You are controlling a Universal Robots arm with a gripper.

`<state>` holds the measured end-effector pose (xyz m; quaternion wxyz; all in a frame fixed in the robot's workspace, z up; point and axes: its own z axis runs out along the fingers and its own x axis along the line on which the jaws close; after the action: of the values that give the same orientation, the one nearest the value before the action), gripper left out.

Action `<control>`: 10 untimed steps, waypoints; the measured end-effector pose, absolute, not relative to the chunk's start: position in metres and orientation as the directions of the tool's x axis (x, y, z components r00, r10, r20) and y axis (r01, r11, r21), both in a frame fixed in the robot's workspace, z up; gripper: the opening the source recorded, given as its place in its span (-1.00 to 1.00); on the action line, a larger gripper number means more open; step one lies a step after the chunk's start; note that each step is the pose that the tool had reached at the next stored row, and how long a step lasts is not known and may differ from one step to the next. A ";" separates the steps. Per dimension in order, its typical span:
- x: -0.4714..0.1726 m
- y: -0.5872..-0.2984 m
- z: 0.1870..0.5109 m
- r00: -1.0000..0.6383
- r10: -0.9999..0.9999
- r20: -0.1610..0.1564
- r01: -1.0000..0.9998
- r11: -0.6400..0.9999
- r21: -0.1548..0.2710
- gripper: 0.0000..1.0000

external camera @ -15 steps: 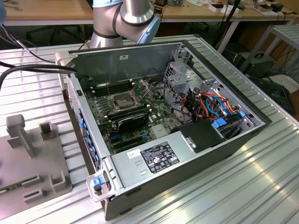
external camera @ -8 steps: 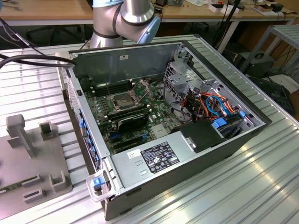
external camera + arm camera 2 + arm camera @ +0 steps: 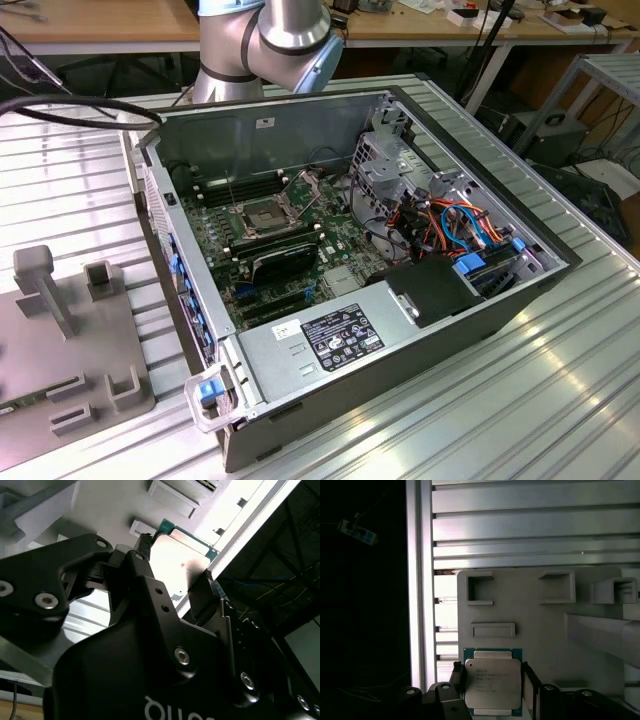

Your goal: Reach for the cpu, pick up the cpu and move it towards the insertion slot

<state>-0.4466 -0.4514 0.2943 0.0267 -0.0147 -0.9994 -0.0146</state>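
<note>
Gripper (image 3: 493, 677): you have its two black fingers (image 3: 528, 682) closed against opposite edges of the cpu (image 3: 492, 686), so the chip is clamped between them. In the second wrist view the gripper (image 3: 177, 560) brackets the cpu (image 3: 184, 555) the same way. The chip is clear of the grey fixture plate (image 3: 545, 645) under it. There are lines of small print on the cpu's pale face, too fine to make out. In the first wrist view the tool points straight down at the plate. In the exterior view the arm (image 3: 268, 38) shows as silver and blue joints behind the far wall of the computer case (image 3: 260, 130). Around the chip the plate carries raised pocket frames (image 3: 480, 589) and a tall post (image 3: 600, 630). The plate's edge lies near the side rail of the slatted aluminium table (image 3: 520, 530), and past that rail is a dark drop (image 3: 365, 605). The insertion slot (image 3: 262, 215) sits inside the case, silver brackets around a dark centre. A black ribbed block (image 3: 285, 260) lies just beside it and a drive cage (image 3: 385, 160) stands on the exterior view's right. A black printed label (image 3: 340, 338) marks the power supply.
</note>
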 end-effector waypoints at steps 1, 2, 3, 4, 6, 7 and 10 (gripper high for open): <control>-0.447 -0.451 0.296 -0.998 0.029 0.054 0.030 0.999 0.028 0.09; -0.447 -0.451 0.297 -0.998 0.029 0.055 0.030 0.999 0.028 0.09; -0.447 -0.451 0.300 -0.998 0.029 0.055 0.030 0.999 0.028 0.09; -0.447 -0.451 0.302 -0.998 0.029 0.056 0.030 0.999 0.028 0.09; -0.446 -0.451 0.306 -0.998 0.029 0.057 0.030 0.999 0.028 0.09; -0.446 -0.451 0.308 -0.998 0.029 0.057 0.030 0.999 0.028 0.09; -0.446 -0.451 0.313 -0.998 0.029 0.060 0.030 0.999 0.028 0.09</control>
<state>-0.4463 -0.4514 0.3131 0.0296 -0.0147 -0.9993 -0.0146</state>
